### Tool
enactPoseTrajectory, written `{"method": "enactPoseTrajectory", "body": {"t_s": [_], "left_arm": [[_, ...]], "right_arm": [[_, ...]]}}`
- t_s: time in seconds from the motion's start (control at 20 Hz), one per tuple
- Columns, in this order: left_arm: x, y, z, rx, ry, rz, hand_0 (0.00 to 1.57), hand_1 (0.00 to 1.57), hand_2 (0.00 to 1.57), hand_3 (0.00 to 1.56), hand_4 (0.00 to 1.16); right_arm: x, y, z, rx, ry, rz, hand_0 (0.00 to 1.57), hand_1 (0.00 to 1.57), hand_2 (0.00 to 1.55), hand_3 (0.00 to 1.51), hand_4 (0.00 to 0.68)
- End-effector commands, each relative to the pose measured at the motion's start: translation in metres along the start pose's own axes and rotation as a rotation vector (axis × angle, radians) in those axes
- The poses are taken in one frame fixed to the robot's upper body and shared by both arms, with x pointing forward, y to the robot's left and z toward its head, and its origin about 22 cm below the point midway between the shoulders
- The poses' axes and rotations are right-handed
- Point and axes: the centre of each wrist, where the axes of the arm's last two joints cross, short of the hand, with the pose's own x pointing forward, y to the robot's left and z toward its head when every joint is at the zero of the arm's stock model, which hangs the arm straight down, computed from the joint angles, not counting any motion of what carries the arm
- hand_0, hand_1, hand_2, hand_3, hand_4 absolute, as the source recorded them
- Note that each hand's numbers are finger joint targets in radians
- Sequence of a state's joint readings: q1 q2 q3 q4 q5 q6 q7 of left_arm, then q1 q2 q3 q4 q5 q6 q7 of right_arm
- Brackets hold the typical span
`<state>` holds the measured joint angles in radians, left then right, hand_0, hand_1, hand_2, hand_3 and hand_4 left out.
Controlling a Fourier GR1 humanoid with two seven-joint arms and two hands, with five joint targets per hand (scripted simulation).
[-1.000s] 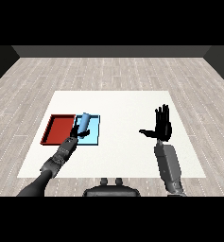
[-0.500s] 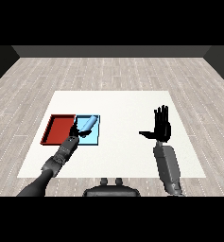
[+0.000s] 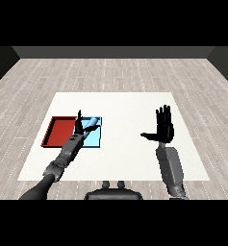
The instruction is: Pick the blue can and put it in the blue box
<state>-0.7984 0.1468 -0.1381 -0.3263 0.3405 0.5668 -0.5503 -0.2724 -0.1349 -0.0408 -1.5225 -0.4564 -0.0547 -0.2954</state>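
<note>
the blue can (image 3: 91, 125) lies tipped on its side inside the light blue tray (image 3: 95, 140).

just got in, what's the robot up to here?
The left hand is over the light blue tray, with the blue can lying tilted in that tray right beside its fingers. Whether the hand grips the can is unclear. The red tray lies beside it. The right hand is open above the white table, holding nothing.

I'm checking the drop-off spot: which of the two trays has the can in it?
The light blue tray, the right one of the pair: the light blue can lies tilted across its far end by the left hand. The red tray beside it holds no can.
</note>
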Motion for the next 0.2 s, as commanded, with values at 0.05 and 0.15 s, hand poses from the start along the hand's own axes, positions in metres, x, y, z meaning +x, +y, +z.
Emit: {"method": "enactPoseTrajectory", "body": {"t_s": [0.05, 0.15], "left_arm": [[0.033, -0.012, -0.002, -0.140, -0.276, 0.287, 0.00, 0.00, 0.00, 0.00, 0.00], [0.024, -0.010, 0.013, -0.167, -0.319, 0.316, 0.00, 0.00, 0.00, 0.00, 0.00]], "right_arm": [[-0.003, -0.007, 0.014, 0.025, 0.027, 0.046, 0.00, 0.00, 0.00, 0.00, 0.000], [0.001, -0.021, 0.014, 0.005, 0.071, 0.053, 0.00, 0.00, 0.00, 0.00, 0.000]]}}
